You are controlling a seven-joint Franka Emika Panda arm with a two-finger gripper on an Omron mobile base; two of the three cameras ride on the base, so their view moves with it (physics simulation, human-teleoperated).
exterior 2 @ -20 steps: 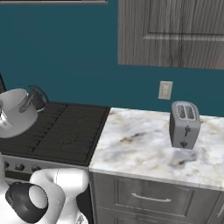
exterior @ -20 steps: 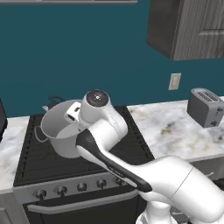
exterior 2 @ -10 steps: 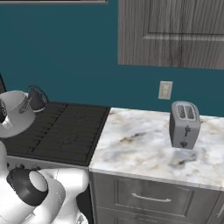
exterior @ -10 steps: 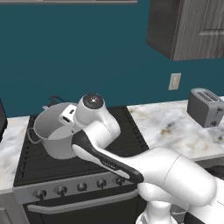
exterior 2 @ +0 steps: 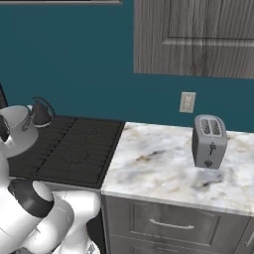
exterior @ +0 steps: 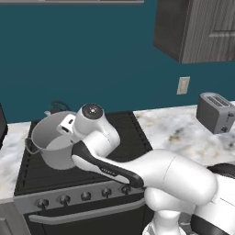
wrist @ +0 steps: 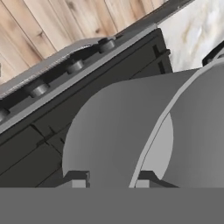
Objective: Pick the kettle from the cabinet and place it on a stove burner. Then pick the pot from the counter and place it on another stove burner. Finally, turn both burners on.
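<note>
The grey pot (exterior: 54, 144), open and lidless, is seen upright at the left of the left base view, over the black stove (exterior: 34, 172). The small dark kettle (exterior 2: 40, 113) is seen at the stove's back, upper left in the right base view.

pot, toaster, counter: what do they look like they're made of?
Pot: seems brushed metal; even grey, thin rim, loop handle.
Toaster: probably metal, matte grey with darker slots.
Counter: looks like polished marble or an imitation; white with grey-brown veining.
All rendered, so judged by look only.
</note>
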